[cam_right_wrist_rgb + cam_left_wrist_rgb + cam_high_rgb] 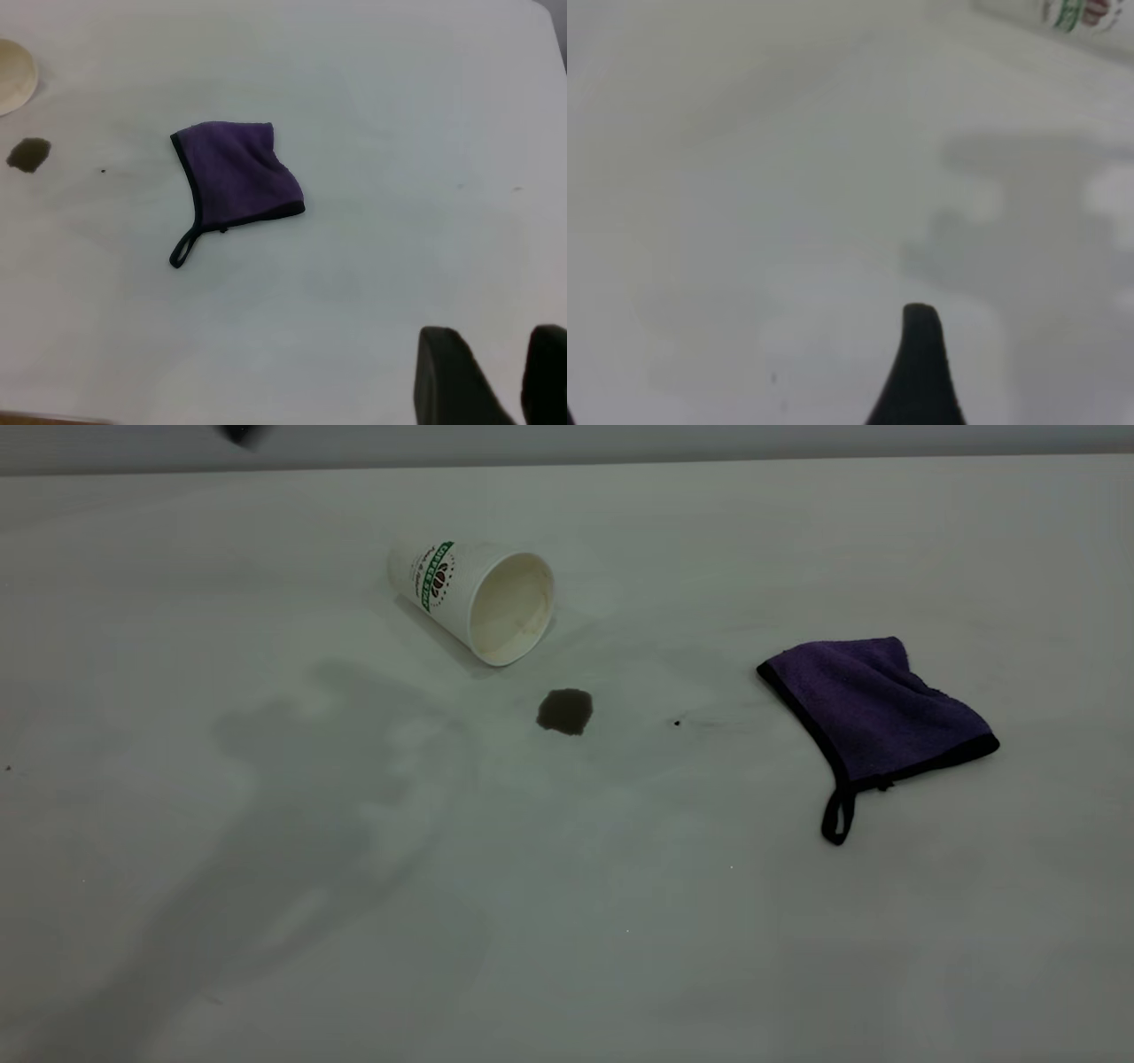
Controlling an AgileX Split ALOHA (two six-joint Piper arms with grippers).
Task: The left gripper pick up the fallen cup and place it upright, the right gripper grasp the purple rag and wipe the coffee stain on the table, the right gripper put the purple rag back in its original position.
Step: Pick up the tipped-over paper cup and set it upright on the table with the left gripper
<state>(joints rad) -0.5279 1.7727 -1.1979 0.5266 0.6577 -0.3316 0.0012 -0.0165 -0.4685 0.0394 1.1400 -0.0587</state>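
Note:
The white paper cup point(478, 598) lies on its side at the middle back of the table point(567, 921), with its mouth facing the front right. The dark brown coffee stain point(564, 710) is just in front of its mouth. The folded purple rag point(873, 708) lies flat to the right, its loop toward the front. In the left wrist view, one black finger point(921, 381) of my left gripper point(1010, 354) hangs over bare table, jaws wide, with the cup point(1081, 13) far ahead. My right gripper point(496, 341) is empty, jaws slightly apart, well away from the rag point(235, 173).
A tiny black speck point(677, 723) lies between stain and rag. A dark blurred shape point(241, 434) shows at the back left edge, and an arm's shadow falls over the table's left front. The right wrist view also shows the stain point(28, 155) and the cup's rim point(13, 75).

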